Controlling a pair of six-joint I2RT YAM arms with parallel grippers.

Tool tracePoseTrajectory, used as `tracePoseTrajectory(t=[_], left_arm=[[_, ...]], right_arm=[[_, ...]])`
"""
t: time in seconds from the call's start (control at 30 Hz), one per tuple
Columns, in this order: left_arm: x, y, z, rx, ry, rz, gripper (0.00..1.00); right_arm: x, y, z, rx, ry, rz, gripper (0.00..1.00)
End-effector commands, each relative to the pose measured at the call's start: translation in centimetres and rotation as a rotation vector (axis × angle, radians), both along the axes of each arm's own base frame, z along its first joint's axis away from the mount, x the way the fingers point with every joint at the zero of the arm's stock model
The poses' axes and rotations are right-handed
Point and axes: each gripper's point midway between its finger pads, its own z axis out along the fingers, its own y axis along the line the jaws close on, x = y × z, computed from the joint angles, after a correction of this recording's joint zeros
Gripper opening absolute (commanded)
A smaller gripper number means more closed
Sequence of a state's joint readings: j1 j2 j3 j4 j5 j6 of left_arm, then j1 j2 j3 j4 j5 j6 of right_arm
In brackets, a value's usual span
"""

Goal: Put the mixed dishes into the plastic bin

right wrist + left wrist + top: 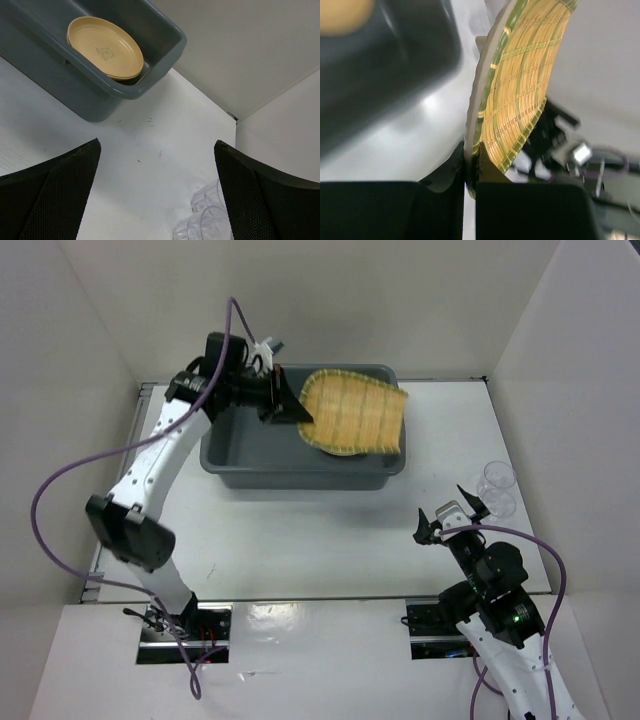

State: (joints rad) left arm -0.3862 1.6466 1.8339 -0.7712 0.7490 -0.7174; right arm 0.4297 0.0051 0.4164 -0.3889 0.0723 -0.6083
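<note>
Left gripper: jaws clamped on the left edge of the bamboo tray, above about the middle of the bin.
Bamboo tray: held tilted in the air over the right half of the plastic bin, not resting in it.
Plates: tan-orange, stacked inside the bin at its right end.
Right gripper: jaws spread wide, holding nothing, over the tabletop at near right.
Clear cups: two, side by side on the tabletop, just beyond the right gripper, well apart from the bin.
</note>
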Motion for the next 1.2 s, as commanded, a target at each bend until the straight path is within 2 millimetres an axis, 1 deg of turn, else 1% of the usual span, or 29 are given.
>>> tracePoseTrajectory(t=[0.0,0.03,0.07,0.1,0.13,0.17,0.2,0.23,0.27,0.3,0.33,0.37,0.4,0.43,0.5,0.6,0.63,0.67,0.7,0.77,0.8,0.83,0.87,0.93,0.97,1.03,1.07,1.1,1.17], left_arm=[[7.8,2.8,0.2,-0.024,-0.053,0.093,0.0],[10.7,3.0,-2.4,0.002,-0.01,0.115,0.0],[12.1,3.1,-0.7,-0.011,-0.054,0.126,0.0],[13.5,3.4,-1.1,-0.004,-0.059,0.13,0.0],[16.0,3.3,-4.3,0.019,-0.008,0.133,0.0],[16.4,3.3,-5.2,0.035,0.022,0.127,0.0],[17.2,3.1,-1.9,0.007,-0.08,0.128,0.0],[19.2,2.7,-5.5,0.021,-0.028,0.127,0.0],[19.2,2.6,-5.9,0.011,0.02,0.146,0.0],[19.4,2.1,-5.9,-0.028,0.023,0.126,0.0],[20.0,2.2,-6.5,-0.049,0.041,0.117,0.0],[21.2,2.5,-6.8,-0.024,0.005,0.163,0.0],[21.4,1.8,-8.4,-0.009,0.019,0.163,0.0],[21.3,1.6,-7.1,-0.037,-0.005,0.153,0.0],[21.6,1.2,-9.5,-0.045,0.063,0.14,0.0],[22.0,1.1,-11.3,-0.036,0.094,0.141,0.0],[22.0,0.6,-12.1,-0.036,0.111,0.137,0.0],[22.2,0.5,-11.9,-0.041,0.097,0.136,0.0],[22.4,0.3,-13.3,-0.044,0.136,0.133,0.0],[22.6,0.1,-14.3,-0.052,0.161,0.129,0.0],[22.7,0.1,-15.3,-0.046,0.178,0.13,0.0],[22.9,0.1,-16.0,-0.038,0.185,0.137,0.0],[22.8,-0.4,-17.0,-0.03,0.195,0.125,0.0],[22.9,-0.4,-18.2,-0.021,0.205,0.121,0.0],[23.0,-0.4,-19.4,-0.015,0.224,0.122,0.0],[23.0,-0.4,-20.5,-0.009,0.243,0.122,0.0],[23.2,-0.4,-21.5,-0.007,0.252,0.123,0.0],[23.2,-0.5,-21.3,-0.013,0.236,0.111,0.0],[23.4,-0.6,-22.8,-0.008,0.252,0.112,0.0]], right_arm=[[-0.3,0.0,1.0,0.018,-0.05,0.006,0.98],[-0.3,0.0,1.0,0.026,-0.046,0.006,0.98],[-0.3,0.0,1.0,0.026,-0.046,0.006,0.98],[-0.3,0.0,1.0,0.026,-0.046,0.006,0.98],[-0.3,0.0,1.0,0.026,-0.046,0.006,0.98],[-0.3,0.0,1.0,0.026,-0.046,0.006,0.98],[-0.3,0.0,1.0,0.026,-0.046,0.006,0.98],[-0.3,-0.1,1.0,0.027,-0.046,-0.003,0.98],[-0.3,-0.1,1.0,0.027,-0.046,-0.003,0.98],[-0.4,0.0,1.4,0.043,-0.059,0.007,0.98],[-0.4,0.0,1.4,0.043,-0.059,0.007,0.98],[-0.4,0.0,1.4,0.043,-0.059,0.007,0.98],[-0.4,0.0,1.4,0.043,-0.059,0.007,0.98],[-0.4,0.0,1.4,0.043,-0.059,0.007,0.98],[-0.4,0.0,1.4,0.043,-0.059,0.007,0.98],[-0.4,0.0,1.4,0.043,-0.059,0.007,0.98],[-0.4,0.0,1.4,0.043,-0.059,0.007,0.98],[-0.4,0.0,1.4,0.043,-0.059,0.007,0.98],[-0.4,0.0,1.4,0.043,-0.059,0.007,0.98],[-0.4,0.0,1.4,0.043,-0.059,0.007,0.98],[-0.4,0.0,1.4,0.043,-0.059,0.007,0.98],[-0.4,0.0,1.4,0.043,-0.059,0.007,0.98],[-0.4,-0.1,1.4,0.044,-0.059,-0.002,0.98],[-0.4,-0.1,1.4,0.044,-0.059,-0.002,0.98],[-0.4,-0.1,1.4,0.044,-0.059,-0.002,0.98],[-0.4,-0.1,1.4,0.044,-0.059,-0.002,0.98],[-0.4,-0.1,1.4,0.044,-0.059,-0.002,0.98],[-0.4,-0.1,1.4,0.044,-0.059,-0.002,0.98],[-0.4,-0.1,1.4,0.044,-0.059,-0.002,0.98]])
